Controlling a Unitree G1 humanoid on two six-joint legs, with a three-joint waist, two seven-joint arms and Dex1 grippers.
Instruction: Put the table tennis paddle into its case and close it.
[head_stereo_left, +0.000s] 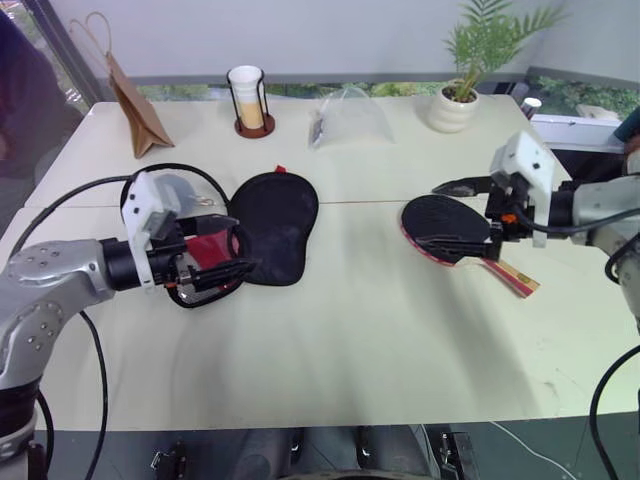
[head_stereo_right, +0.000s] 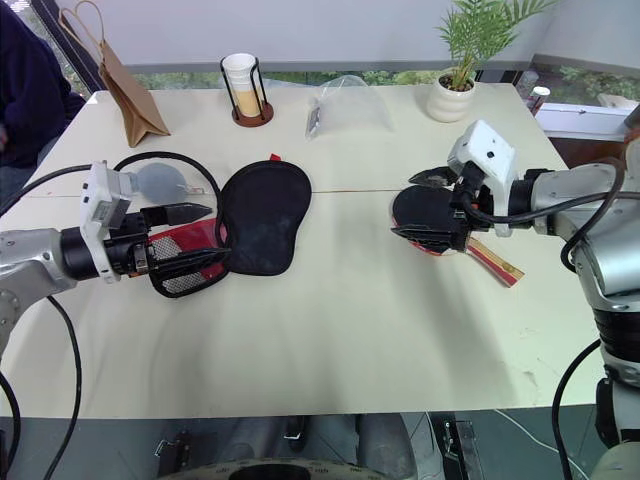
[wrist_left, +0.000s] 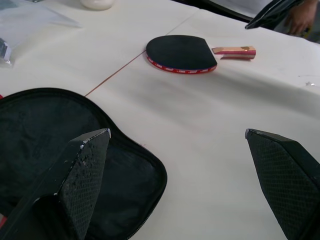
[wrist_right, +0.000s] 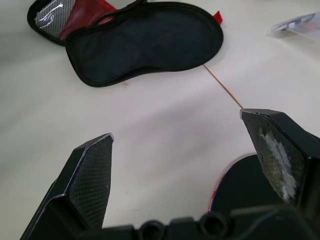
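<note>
- Your right gripper (head_stereo_right: 425, 208) is spread wide, holding nothing, hovering over the table tennis paddle (wrist_left: 181, 53), which lies flat on the table (head_stereo_left: 330, 330) on your right side, handle pointing away from the case.
- Your left gripper (head_stereo_left: 222, 245) is also wide open and empty, hanging over the red half of the case (wrist_right: 145, 42), which lies unzipped and folded open, well apart from the paddle.
- Risk: the paddle is thin and flat on the table; a pinch from above will likely skid off the rubber face. Go for the handle or the edge.
- Risk: the soft case may slide or flop shut if your left fingers drag the flap.
- The plastic bag (head_stereo_left: 345, 115) and cup (head_stereo_left: 248, 98) sit far back, out of the way.
</note>
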